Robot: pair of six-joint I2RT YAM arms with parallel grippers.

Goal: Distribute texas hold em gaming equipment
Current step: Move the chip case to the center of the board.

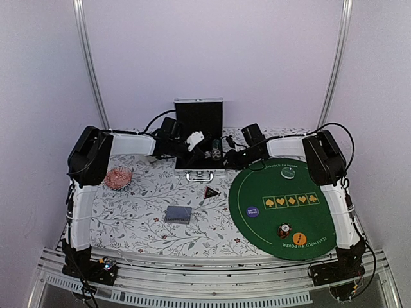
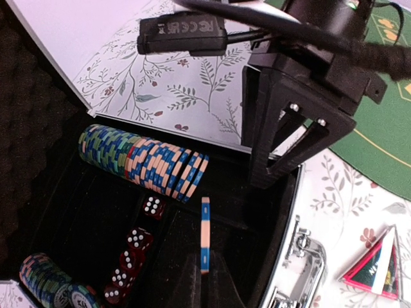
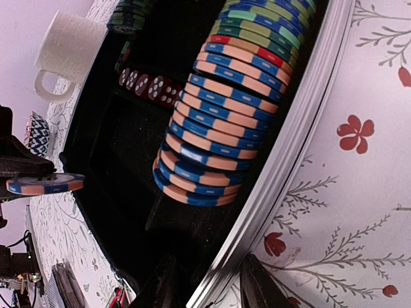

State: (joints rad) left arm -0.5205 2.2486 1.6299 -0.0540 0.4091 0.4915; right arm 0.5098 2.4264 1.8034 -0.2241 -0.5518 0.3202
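The open black case (image 1: 200,115) stands at the back centre, holding a leaning row of blue, peach and green chips (image 2: 144,160) and several red dice (image 2: 138,240). Over the case's inside, my left gripper (image 2: 205,260) is shut on one blue-and-peach chip (image 2: 205,224), held edge-on. That chip (image 3: 45,185) also shows at the left of the right wrist view. My right gripper (image 3: 209,285) is open and straddles the case's silver rim (image 3: 282,160), one finger inside and one outside, just below the chip row (image 3: 231,109). Both grippers, left (image 1: 207,151) and right (image 1: 226,160), meet at the case.
A green poker mat (image 1: 257,186) lies at the right with a purple disc (image 1: 252,210), an orange disc (image 1: 298,239) and a short chip stack (image 1: 284,229). A card deck (image 1: 178,213) and a dark triangular marker (image 1: 211,191) lie on the floral cloth. A cream mug (image 3: 67,42) stands left of the case.
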